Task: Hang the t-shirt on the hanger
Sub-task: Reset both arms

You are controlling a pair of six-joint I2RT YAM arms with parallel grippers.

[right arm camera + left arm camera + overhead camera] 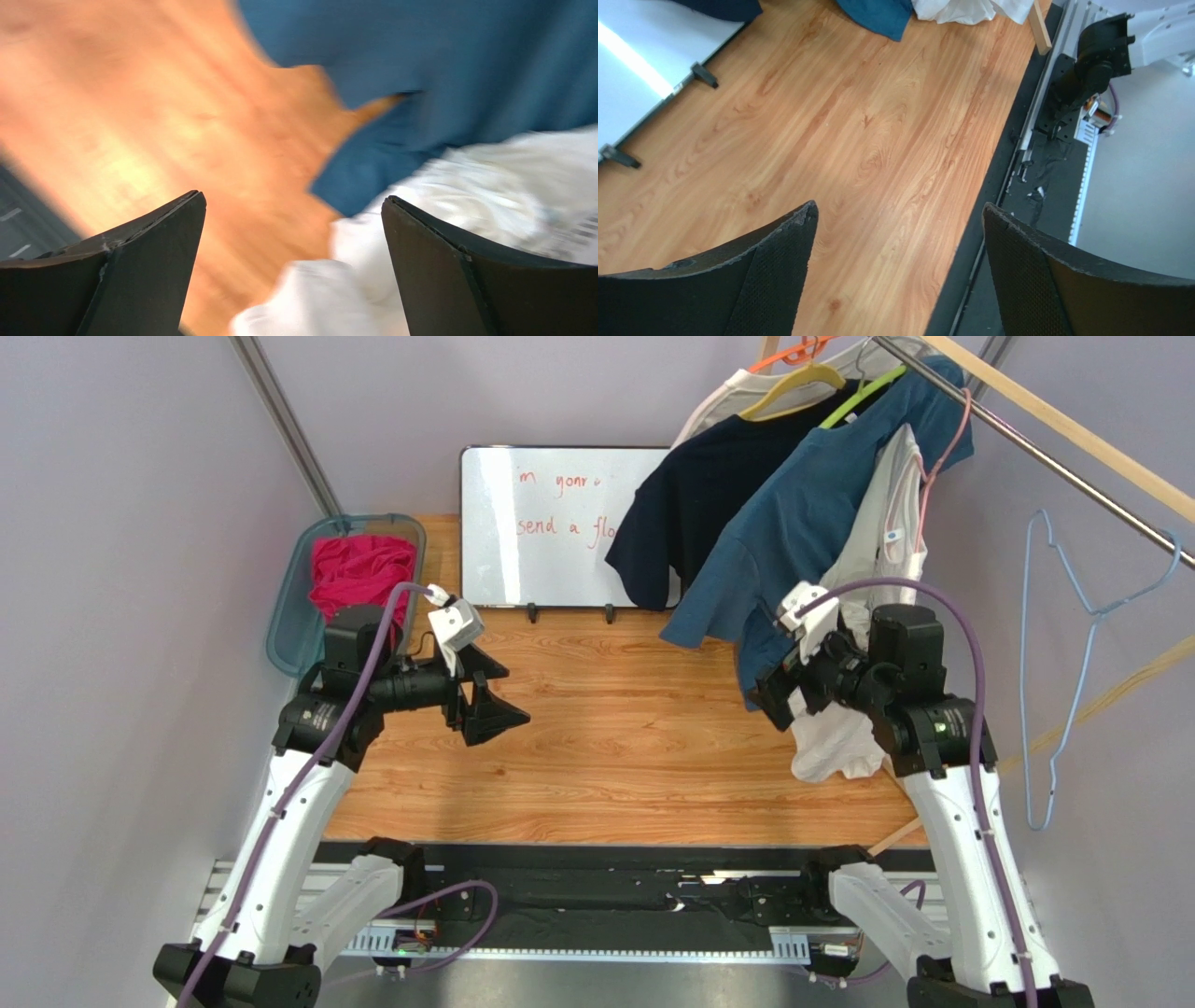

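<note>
The white t-shirt (884,511) hangs from the pink hanger (962,431) on the rail at the right, and its lower end (833,742) droops down to the table edge. My right gripper (780,697) is right beside that lower end, jaws wide apart and pinching nothing. In the blurred right wrist view, white t-shirt cloth (484,185) lies beyond the open right gripper (293,204). My left gripper (500,697) hovers open over the left of the table, far from the shirt. The left wrist view shows only wood between the left gripper (896,218) fingers, with the t-shirt (962,10) at the top edge.
A teal t-shirt (800,518) and a navy one (694,490) hang beside the white shirt. A whiteboard (540,525) stands at the back. A bin (292,609) with red cloth sits at the back left. A light blue hanger (1045,686) dangles from the rail (1080,476).
</note>
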